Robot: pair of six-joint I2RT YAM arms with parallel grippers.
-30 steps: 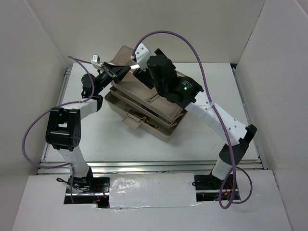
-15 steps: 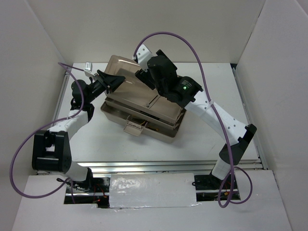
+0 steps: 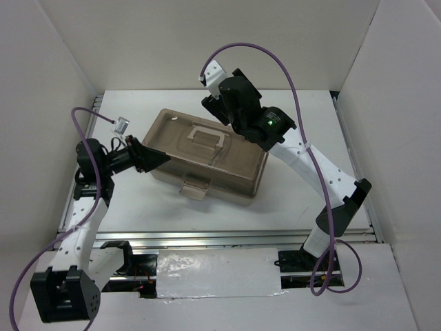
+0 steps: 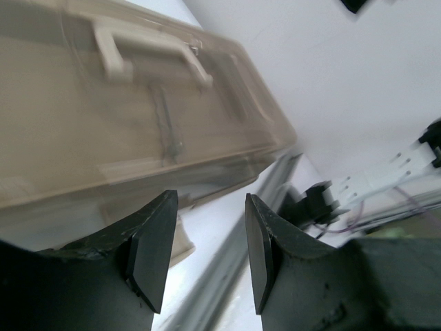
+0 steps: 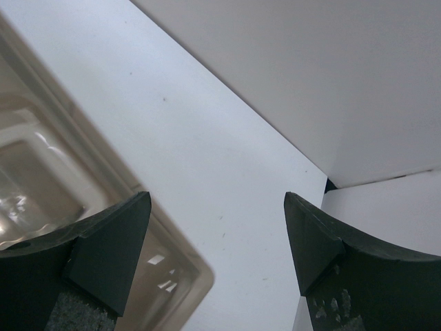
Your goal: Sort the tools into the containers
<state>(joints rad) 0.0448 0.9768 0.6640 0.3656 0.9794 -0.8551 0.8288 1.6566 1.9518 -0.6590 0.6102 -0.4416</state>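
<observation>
Resting shut on the table (image 3: 296, 200), the beige toolbox (image 3: 207, 158) lies just ahead of the left gripper (image 4: 207, 248) — jaws partly parted, nothing between them. The right gripper (image 5: 215, 227) hangs over the box's far edge — jaws spread wide, empty, the lid below and to its left.

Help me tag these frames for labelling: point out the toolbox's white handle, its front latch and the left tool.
white handle (image 4: 110, 52), left wrist view, its left end.
front latch (image 3: 195, 187), top view, flap's middle.
left tool (image 4: 210, 201), left wrist view, gap between fingertips.
</observation>
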